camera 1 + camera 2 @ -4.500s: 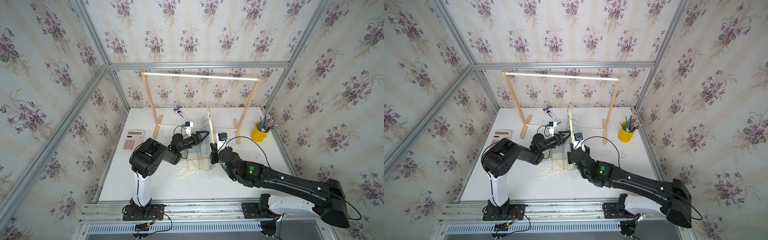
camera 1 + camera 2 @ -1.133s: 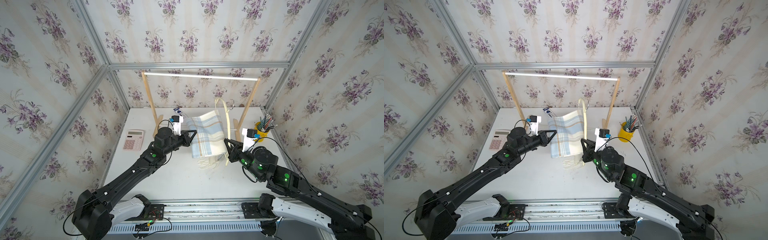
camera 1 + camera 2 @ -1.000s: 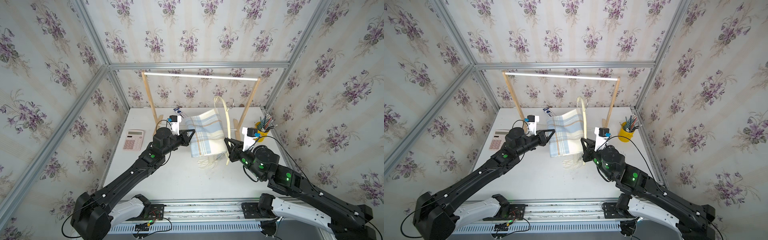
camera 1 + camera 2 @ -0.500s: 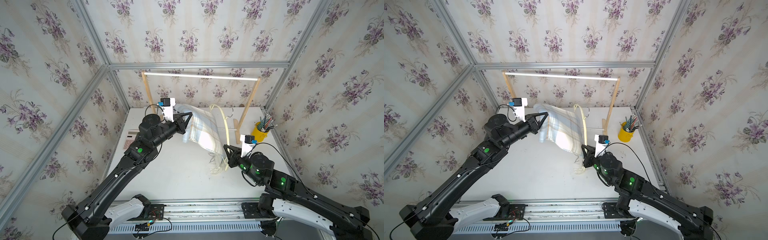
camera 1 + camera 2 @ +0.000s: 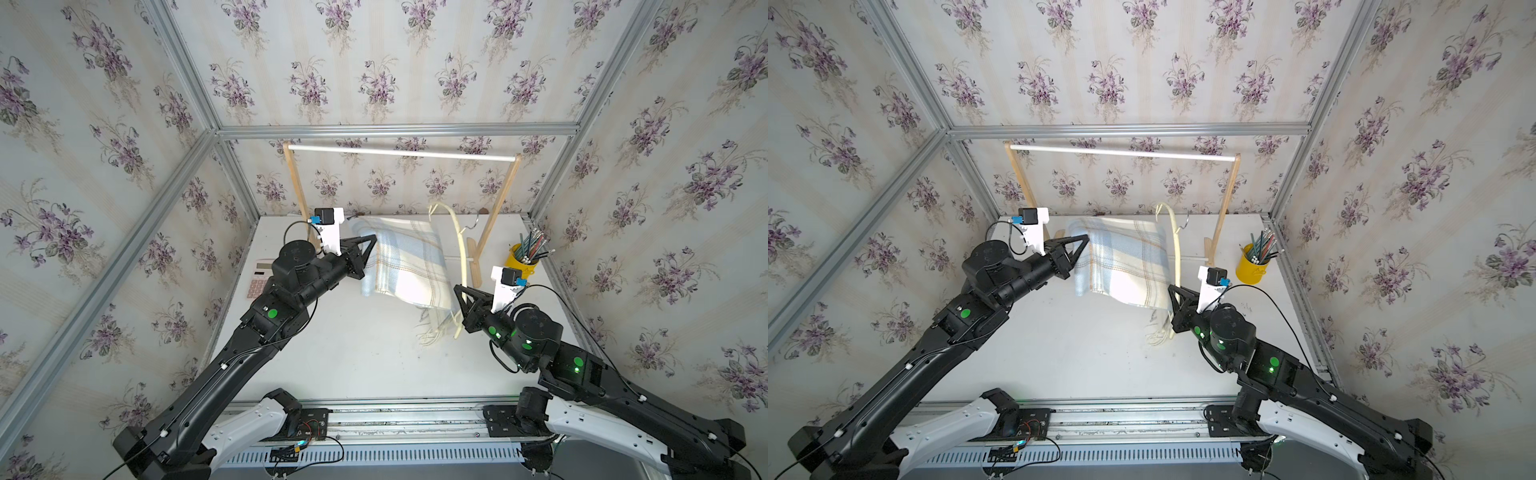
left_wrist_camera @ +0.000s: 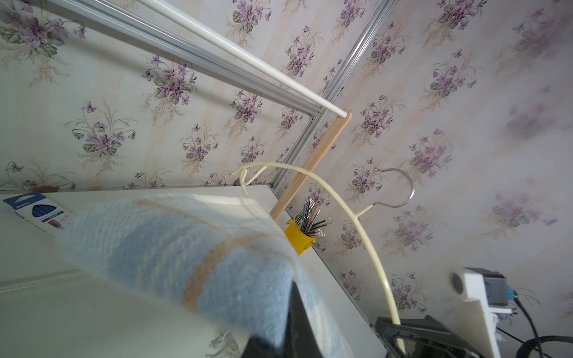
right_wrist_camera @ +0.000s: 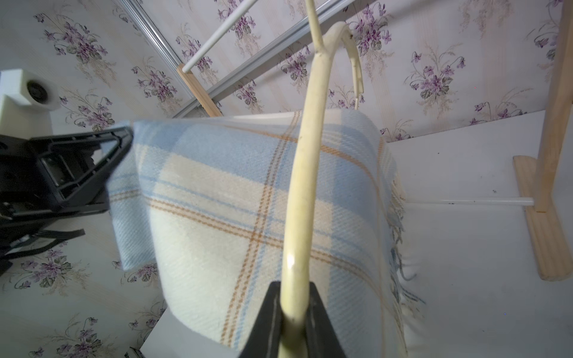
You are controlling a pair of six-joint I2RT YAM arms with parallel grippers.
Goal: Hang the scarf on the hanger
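**Top views.** Left gripper (image 5: 371, 240) is clenched on a folded edge of the scarf (image 5: 402, 262), holding it clear of the table (image 5: 332, 357). Right gripper (image 5: 459, 308) is clamped on 1 end of the hanger (image 5: 457, 243). The hanger's long axis runs from that grip up and away toward the rack (image 5: 399, 152). The scarf spans between the 2 grippers. Its fringed end drops beside the right gripper, in both top views.

**Left wrist.** The scarf (image 6: 186, 245) fills the foreground. The hanger (image 6: 369, 235) arcs beyond it, with the hook turned away from the cloth.

**Right wrist.** The jaws pinch the hanger's curved arm (image 7: 305, 173). The scarf (image 7: 217, 201) lies behind that arm, and the fringe falls on the side away from the left gripper (image 7: 124, 145). Whether the cloth rests on the thin lower bar cannot be confirmed.

**Judgement.** The scarf lies on the left arm's side of the hanger, so that arm is nearer. The drape looks partly done. Settling the cloth depends on moving it crosswise to the hanger's long axis.
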